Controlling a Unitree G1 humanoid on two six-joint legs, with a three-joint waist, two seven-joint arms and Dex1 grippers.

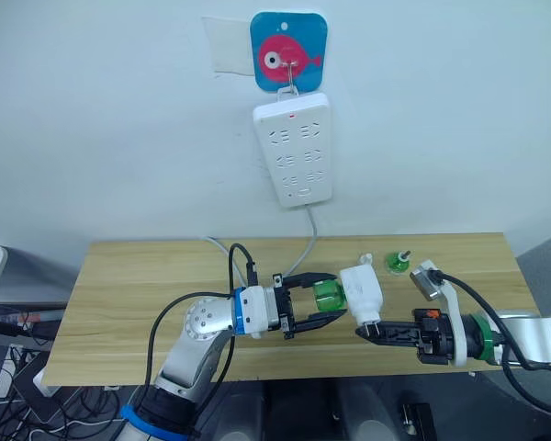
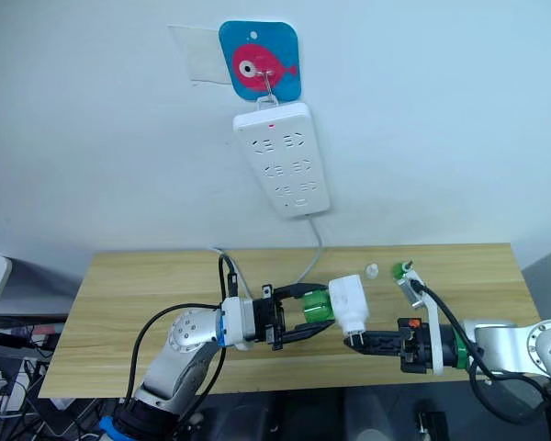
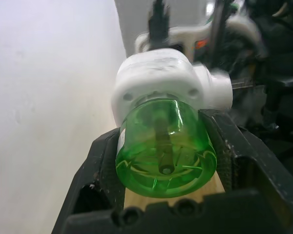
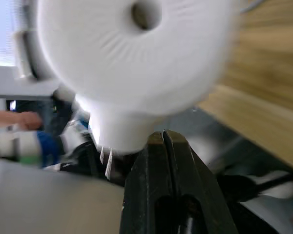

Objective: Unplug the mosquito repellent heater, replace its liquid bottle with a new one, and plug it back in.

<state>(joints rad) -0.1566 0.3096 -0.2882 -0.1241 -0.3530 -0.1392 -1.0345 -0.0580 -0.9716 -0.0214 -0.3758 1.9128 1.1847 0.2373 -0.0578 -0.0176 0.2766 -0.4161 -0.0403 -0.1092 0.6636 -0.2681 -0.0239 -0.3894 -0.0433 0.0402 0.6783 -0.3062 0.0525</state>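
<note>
Your left gripper (image 1: 323, 306) has its two black fingers closed around a green bottle (image 1: 330, 296) that sits in the base of the white heater (image 1: 361, 292). The heater is unplugged and held above the wooden table (image 1: 129, 303), in front of the wall power strip (image 1: 293, 147). Your right gripper (image 1: 364, 333) has its fingers pressed together at the heater's lower end near the prongs; it pinches nothing.

A second green bottle (image 1: 399, 264) with a bare wick stands on the table well behind the heater, and a small white cap (image 1: 367, 260) lies just beside it. On that evidence, the bottle in your left gripper is probably the new one being fitted.

Handling judgement: both parts look light and rigid, but the bottle is smooth, round plastic and likely to slip or spin in the fingers. Grip it across its widest part, as you have it now. The wick inside looks thin and breakable, so keep bottle and heater in line while turning. Hold the heater by its solid body, not by the prongs.
</note>
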